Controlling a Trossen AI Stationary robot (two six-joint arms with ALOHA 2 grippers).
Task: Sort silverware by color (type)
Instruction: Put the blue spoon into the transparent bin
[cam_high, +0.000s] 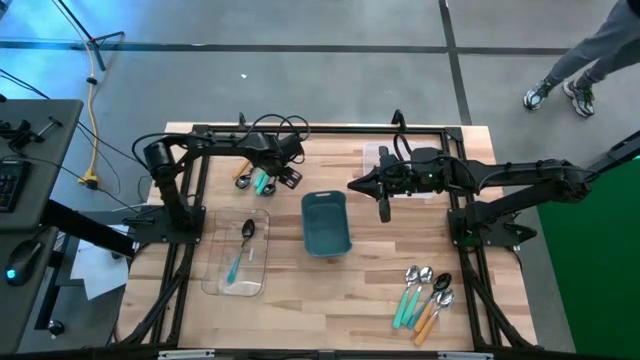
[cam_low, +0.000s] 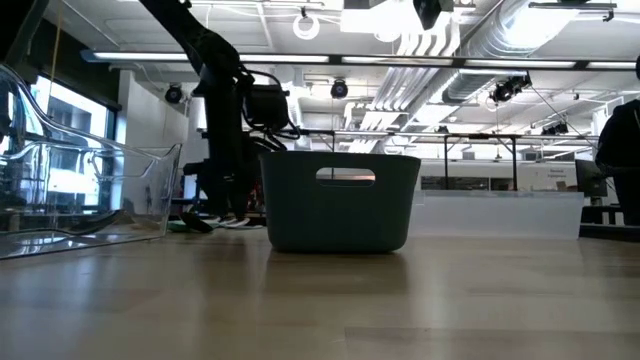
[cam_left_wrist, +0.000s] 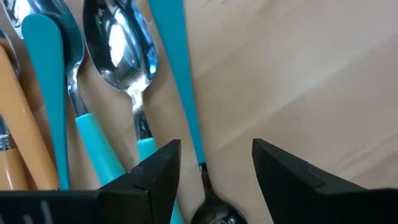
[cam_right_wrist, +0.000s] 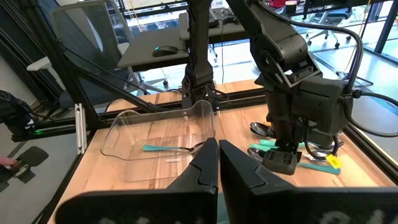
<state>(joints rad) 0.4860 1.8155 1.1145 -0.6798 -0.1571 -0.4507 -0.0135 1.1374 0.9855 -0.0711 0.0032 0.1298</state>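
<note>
**Left gripper down on the spoon pile behind the bin**

High view: left gripper (cam_high: 268, 180) sits over a spoon pile (cam_high: 255, 181) just behind-left of the bin (cam_high: 326, 223). One teal spoon (cam_high: 241, 252) lies lengthwise in the tray (cam_high: 236, 252), bowl toward the pile. More spoons (cam_high: 425, 296) lie front-right of the bin.

Left wrist: fingers (cam_left_wrist: 154, 175) spread, straddling a teal handle (cam_left_wrist: 177, 74).

Right wrist: right gripper (cam_right_wrist: 217, 163) pressed together, empty, above the bin.

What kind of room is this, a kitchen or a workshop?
Probably a robotics lab in an open office: exposed ceiling ducts, an office chair at a desk, and a framed wooden table carrying two robot arms.
</note>
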